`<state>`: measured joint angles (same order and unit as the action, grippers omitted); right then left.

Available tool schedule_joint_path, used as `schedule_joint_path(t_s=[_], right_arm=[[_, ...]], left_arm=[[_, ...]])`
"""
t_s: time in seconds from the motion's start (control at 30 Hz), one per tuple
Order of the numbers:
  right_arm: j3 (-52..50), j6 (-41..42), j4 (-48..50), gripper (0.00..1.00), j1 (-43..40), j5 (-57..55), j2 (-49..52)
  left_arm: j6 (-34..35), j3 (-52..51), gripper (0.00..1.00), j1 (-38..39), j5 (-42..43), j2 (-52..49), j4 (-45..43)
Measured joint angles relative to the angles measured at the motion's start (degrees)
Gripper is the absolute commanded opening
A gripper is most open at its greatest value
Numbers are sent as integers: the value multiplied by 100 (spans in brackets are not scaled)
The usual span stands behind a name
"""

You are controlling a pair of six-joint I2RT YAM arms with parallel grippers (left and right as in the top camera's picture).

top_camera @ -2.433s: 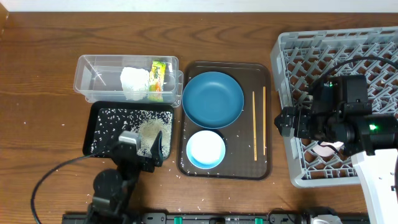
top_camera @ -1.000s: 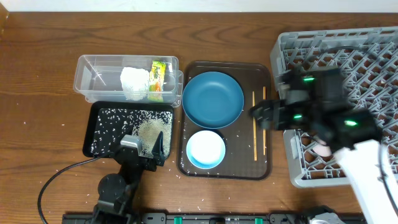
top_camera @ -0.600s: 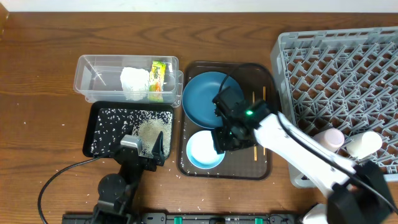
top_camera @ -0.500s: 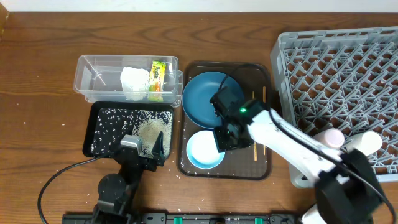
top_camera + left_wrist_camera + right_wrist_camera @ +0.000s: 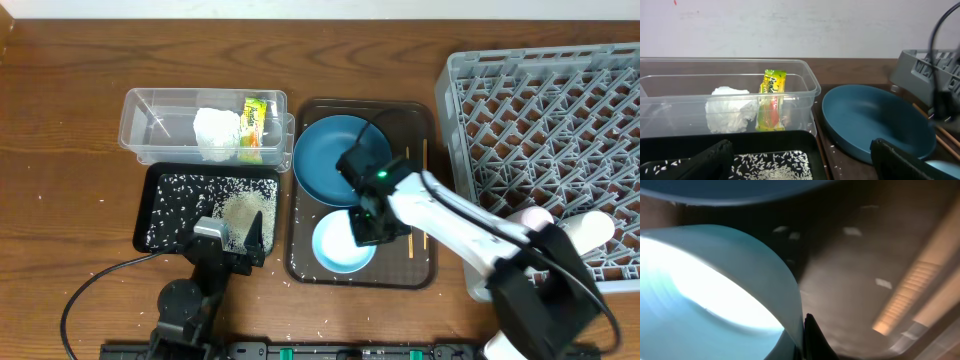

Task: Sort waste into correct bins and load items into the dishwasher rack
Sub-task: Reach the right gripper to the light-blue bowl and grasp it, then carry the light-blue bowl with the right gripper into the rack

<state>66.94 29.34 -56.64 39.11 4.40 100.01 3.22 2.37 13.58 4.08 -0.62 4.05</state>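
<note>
Because the right gripper (image 5: 368, 230) seemingly pinched only the thin rim of the pale bowl (image 5: 335, 248), low in the frame's middle on the brown tray (image 5: 400, 270), a lift could tip it loose.

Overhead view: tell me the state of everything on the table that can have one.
clear tub: holds tissue and wrapper
black tray: holds rice
dark-blue bowl: upright, empty
pale-blue bowl: rim gripped between right gripper's fingers
chopsticks: flat on brown tray
rack: two cups at near edge
left gripper: open, empty
right gripper: shut on pale-blue bowl's rim
</note>
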Motion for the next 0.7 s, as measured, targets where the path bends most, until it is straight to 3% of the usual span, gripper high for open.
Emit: schedule_joint_path(t_s=[0.13, 0.37, 0.5, 0.7], right_arm=[[2, 4, -302, 1, -160, -1029, -1099], [35, 236, 136, 1, -1054, -4336, -2933], [55, 76, 925, 1, -1840, -5379, -3001], [55, -693, 1725, 1, -3086, -5991, -2376]], left_arm=[[0, 0, 90, 0, 0, 0, 0], [0, 0, 90, 0, 0, 0, 0], [-2, 0, 90, 0, 0, 0, 0], [-2, 0, 90, 0, 0, 0, 0]])
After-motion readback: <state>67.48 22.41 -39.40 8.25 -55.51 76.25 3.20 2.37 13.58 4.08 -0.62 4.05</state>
